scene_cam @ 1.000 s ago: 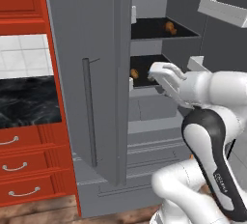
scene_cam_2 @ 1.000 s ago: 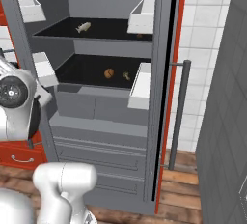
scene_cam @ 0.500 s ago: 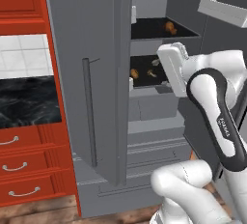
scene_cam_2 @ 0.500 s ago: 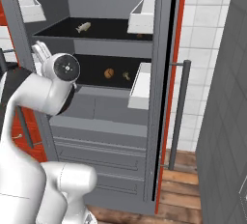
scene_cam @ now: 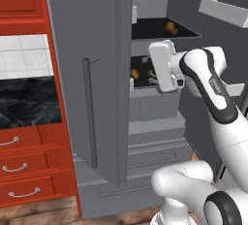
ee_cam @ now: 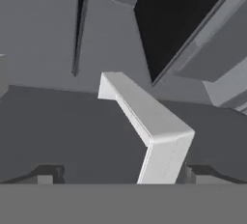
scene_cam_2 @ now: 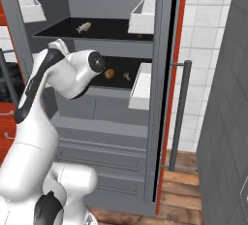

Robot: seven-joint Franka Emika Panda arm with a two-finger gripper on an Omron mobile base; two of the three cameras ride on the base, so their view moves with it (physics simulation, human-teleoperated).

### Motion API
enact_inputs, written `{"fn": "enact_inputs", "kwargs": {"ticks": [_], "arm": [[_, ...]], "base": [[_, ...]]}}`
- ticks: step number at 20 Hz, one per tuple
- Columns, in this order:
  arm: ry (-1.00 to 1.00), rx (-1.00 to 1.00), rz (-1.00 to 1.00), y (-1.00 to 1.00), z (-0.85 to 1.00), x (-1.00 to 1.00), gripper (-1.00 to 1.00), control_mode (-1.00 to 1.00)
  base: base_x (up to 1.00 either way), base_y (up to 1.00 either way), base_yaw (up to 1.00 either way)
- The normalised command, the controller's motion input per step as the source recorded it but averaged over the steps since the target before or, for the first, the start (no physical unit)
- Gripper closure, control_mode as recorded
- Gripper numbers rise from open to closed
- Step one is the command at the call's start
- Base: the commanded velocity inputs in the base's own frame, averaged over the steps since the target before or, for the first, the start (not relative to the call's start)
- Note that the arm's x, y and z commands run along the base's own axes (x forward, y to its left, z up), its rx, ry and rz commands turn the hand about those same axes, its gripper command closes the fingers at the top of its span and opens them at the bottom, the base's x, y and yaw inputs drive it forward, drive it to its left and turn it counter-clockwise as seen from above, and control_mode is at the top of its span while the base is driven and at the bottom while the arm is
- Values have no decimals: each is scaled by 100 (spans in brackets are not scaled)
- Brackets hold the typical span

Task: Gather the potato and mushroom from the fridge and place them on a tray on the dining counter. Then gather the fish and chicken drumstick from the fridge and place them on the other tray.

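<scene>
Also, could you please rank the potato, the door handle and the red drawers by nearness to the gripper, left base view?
1. potato, lower fridge shelf, beside the gripper.
2. door handle, on the open door.
3. red drawers, far left, low.

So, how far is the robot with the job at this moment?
Done: the fridge stands open. In hand: nothing; the gripper is open and empty in front of the fridge. Left: everything. A potato and mushroom lie on the middle shelf, the fish on the shelf above. No food has left the fridge yet.
</scene>
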Motion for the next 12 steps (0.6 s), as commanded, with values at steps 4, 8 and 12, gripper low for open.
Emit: {"fn": "enact_inputs", "kwargs": {"ticks": [4,8,12], "arm": [[0,2,23,58,-14,18,-100,-100],[0,0,23,64,-14,6,-100,-100],[0,0,20,74,-10,-1,-100,-100]], "base": [[0,0,0],[0,0,0],[0,0,0]]}}
